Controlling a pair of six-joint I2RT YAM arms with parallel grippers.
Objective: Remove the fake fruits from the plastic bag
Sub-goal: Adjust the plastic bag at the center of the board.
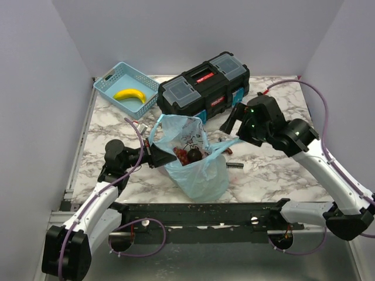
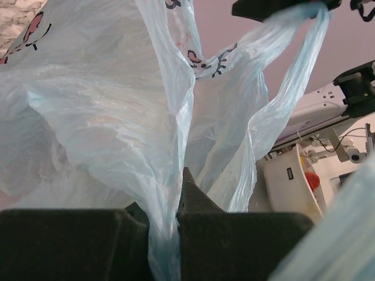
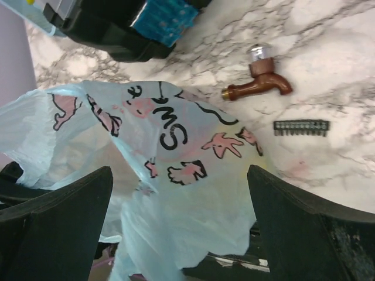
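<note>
The white and grey marble counter (image 1: 275, 170) holds a light-blue plastic basket with holes (image 1: 107, 74) in the far left corner. A big black plastic toolbox (image 1: 202, 88) sits at the back. A thin light-blue plastic bag (image 1: 199, 172) sits near the front. Just right of the bag lie a small brown metal tap (image 3: 258, 85) and a short black toothed strip (image 3: 301, 127).

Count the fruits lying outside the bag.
1: a banana in the basket, far left. Reddish fruits show inside the plastic bag; others may be hidden.
</note>
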